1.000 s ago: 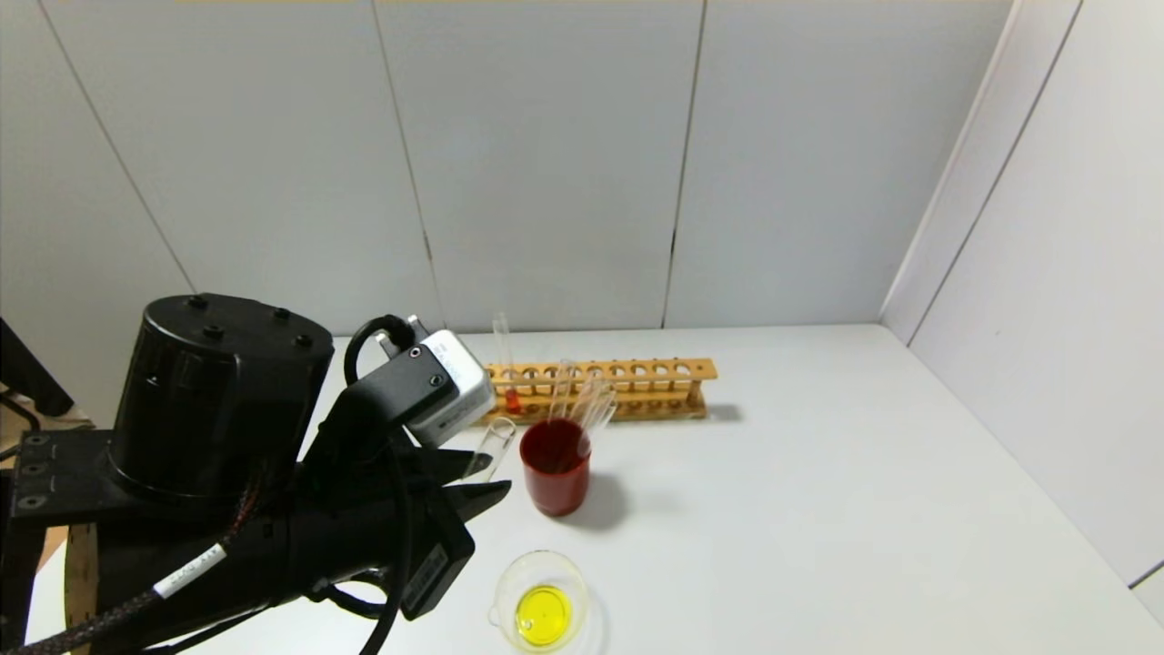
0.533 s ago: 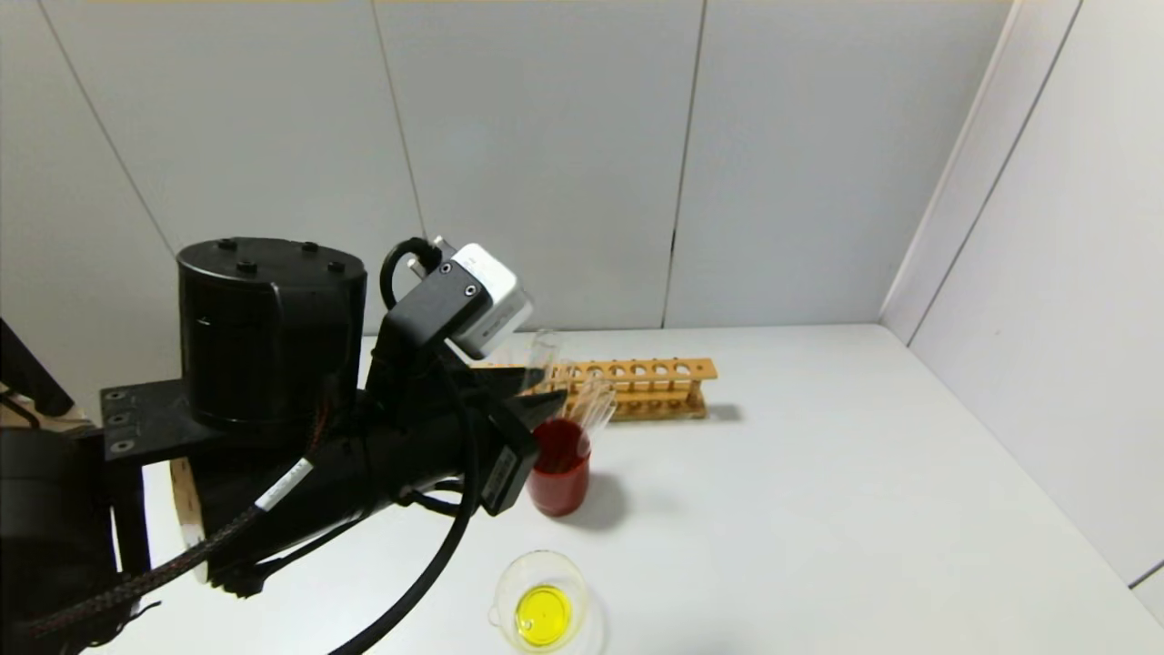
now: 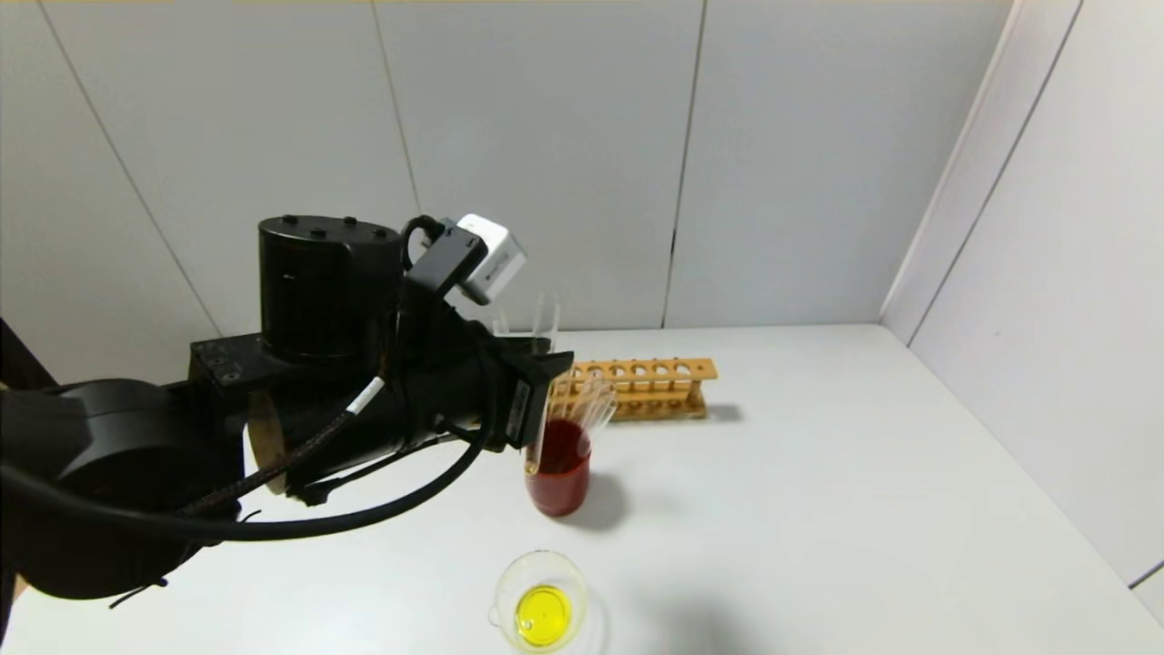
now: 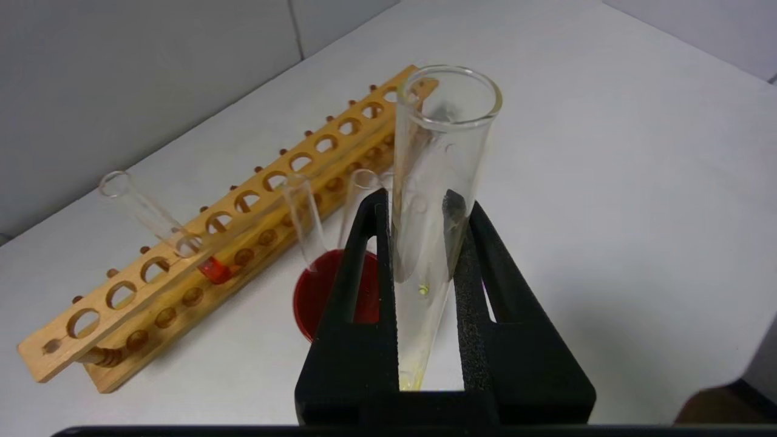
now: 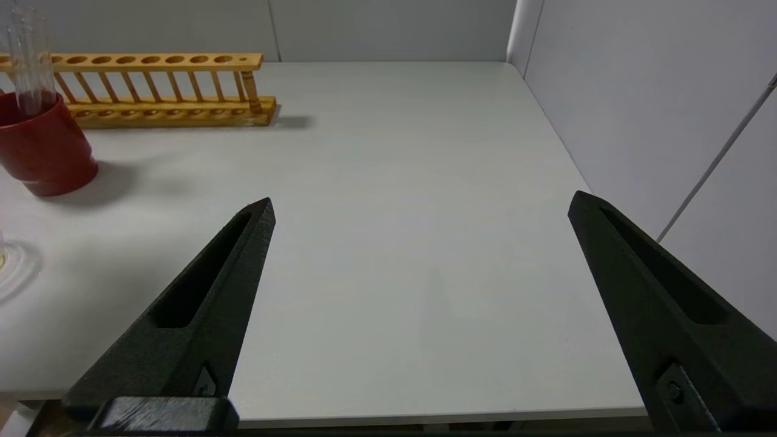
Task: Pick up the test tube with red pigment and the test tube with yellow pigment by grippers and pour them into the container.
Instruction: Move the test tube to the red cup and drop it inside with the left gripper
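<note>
My left gripper (image 3: 544, 357) (image 4: 419, 203) is shut on the test tube with yellow pigment (image 4: 443, 152), which is nearly empty, with only a yellow film at its base. It holds the tube (image 3: 546, 318) upright, mouth up, over the near rim of the red cup (image 3: 556, 482). The test tube with red pigment (image 4: 211, 269) leans in the wooden rack (image 4: 243, 206). The container (image 3: 506, 589) sits at the table's front and holds yellow liquid. My right gripper (image 5: 422, 203) is open and empty over the bare right side of the table.
The red cup (image 4: 312, 297) (image 5: 42, 152) holds several clear empty tubes and stands in front of the rack (image 3: 655, 387) (image 5: 152, 85). White walls close the back and right. The container's edge (image 5: 9, 267) shows in the right wrist view.
My left arm has risen and swung back and right, carrying the tube from the left of the cup to over its near rim. The tube has turned from tilted to upright.
</note>
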Robot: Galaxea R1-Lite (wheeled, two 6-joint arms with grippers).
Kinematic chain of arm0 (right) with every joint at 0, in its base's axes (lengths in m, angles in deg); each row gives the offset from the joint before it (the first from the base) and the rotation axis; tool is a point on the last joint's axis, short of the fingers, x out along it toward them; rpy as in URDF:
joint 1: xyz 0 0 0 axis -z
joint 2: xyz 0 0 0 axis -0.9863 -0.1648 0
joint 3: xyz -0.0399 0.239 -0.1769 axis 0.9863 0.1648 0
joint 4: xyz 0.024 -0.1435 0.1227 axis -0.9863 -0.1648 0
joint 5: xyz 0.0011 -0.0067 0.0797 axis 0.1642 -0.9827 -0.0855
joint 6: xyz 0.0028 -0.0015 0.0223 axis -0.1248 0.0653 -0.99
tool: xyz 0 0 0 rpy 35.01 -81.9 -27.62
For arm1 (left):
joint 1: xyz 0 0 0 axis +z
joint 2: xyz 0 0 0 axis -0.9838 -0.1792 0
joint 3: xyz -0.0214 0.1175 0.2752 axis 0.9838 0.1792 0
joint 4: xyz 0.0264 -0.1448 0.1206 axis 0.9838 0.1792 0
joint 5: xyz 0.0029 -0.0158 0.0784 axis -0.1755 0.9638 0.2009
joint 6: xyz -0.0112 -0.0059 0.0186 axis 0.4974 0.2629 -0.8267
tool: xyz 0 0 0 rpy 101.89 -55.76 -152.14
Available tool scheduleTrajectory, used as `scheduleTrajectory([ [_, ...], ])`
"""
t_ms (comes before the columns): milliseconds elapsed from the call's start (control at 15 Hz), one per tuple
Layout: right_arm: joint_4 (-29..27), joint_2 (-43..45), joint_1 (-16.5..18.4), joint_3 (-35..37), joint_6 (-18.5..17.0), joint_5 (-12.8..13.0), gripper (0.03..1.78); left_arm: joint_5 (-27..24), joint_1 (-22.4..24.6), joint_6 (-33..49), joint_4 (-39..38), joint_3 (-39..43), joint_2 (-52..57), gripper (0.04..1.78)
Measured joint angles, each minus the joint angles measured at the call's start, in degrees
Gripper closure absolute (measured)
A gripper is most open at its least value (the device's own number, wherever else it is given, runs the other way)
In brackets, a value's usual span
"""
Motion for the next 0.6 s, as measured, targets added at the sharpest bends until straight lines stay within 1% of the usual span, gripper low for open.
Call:
scheduleTrajectory([
  [267,0.0,0.0,0.0,0.0,0.0,0.0,0.11,0.1,3.2,0.1,-4.8,-1.3,-4.7,1.5],
  [467,0.0,0.0,0.0,0.0,0.0,0.0,0.11,-0.1,4.5,0.0,-8.7,-1.8,-8.3,1.5],
  [600,0.0,0.0,0.0,0.0,0.0,0.0,0.11,-0.2,4.9,0.1,-9.4,-2.5,-10.3,1.5],
])
